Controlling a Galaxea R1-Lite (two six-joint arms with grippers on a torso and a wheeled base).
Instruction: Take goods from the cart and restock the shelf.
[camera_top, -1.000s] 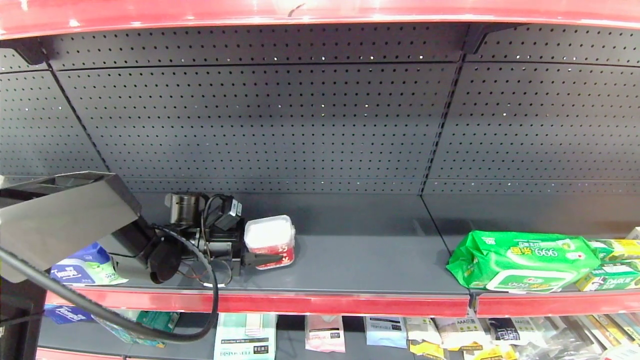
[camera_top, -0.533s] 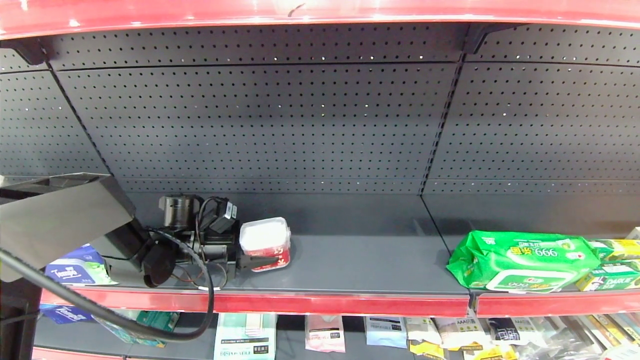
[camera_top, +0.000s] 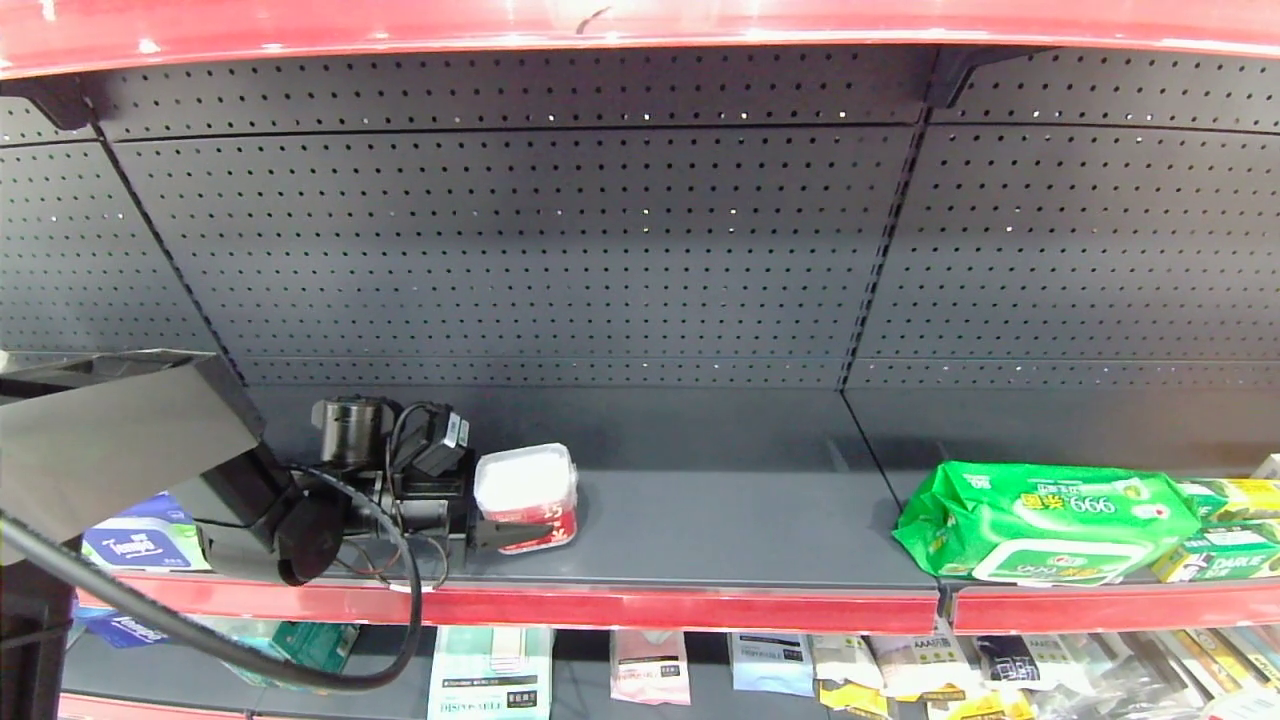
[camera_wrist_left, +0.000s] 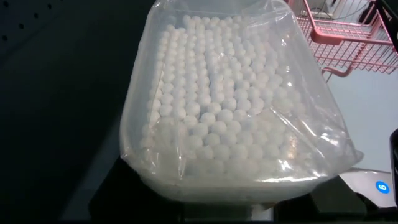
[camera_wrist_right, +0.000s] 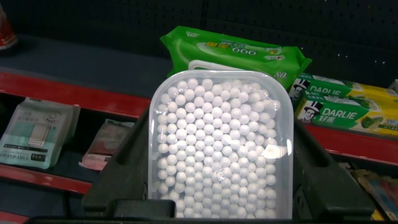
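Note:
A clear tub of small white balls (camera_top: 526, 494) with a red label sits low over the left part of the grey shelf (camera_top: 700, 530). My left gripper (camera_top: 520, 512) is shut on it from the left, one dark finger (camera_top: 508, 533) lying across its front. The left wrist view shows this tub (camera_wrist_left: 230, 106) close up under its clear film. A second tub of white balls (camera_wrist_right: 221, 143) is held in my right gripper (camera_wrist_right: 221, 180), which is shut on it with a black finger (camera_wrist_right: 124, 168) on each side, in front of the shelf's right section.
A green wipes pack (camera_top: 1045, 520) and green-yellow boxes (camera_top: 1220, 530) lie on the right of the shelf. A blue pack (camera_top: 140, 540) lies behind the left arm. The lower shelf holds several flat packets (camera_top: 650, 665). A pink cart (camera_wrist_left: 348, 37) stands behind.
My left gripper has drawn a little to the left with the tub in it, toward the shelf's front edge.

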